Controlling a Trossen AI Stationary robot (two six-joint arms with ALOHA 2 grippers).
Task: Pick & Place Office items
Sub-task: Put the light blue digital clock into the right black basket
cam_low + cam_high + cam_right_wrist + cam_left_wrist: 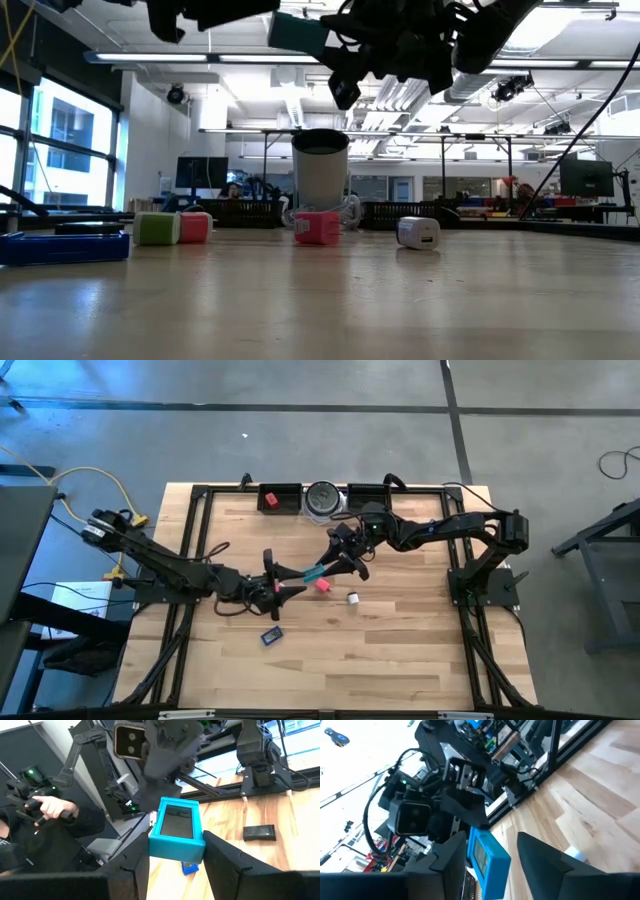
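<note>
Midair, a teal block between two grippers

Both arms meet above the middle of the table with the teal block (314, 572) raised off the wood between them. Its long axis runs from the left gripper (283, 577) toward the right gripper (345, 559), but only the right one holds it. In the right wrist view the right gripper's fingers (227, 856) sit closed against the block's end, and the left wrist view shows the left gripper's fingers open and flanking it (a handover, by my reading). The left arm has let go.

Below lie a pink block (323, 587), a white bit (353, 599) and a blue flat piece (272, 635).

No readable writing shows anywhere.
</note>
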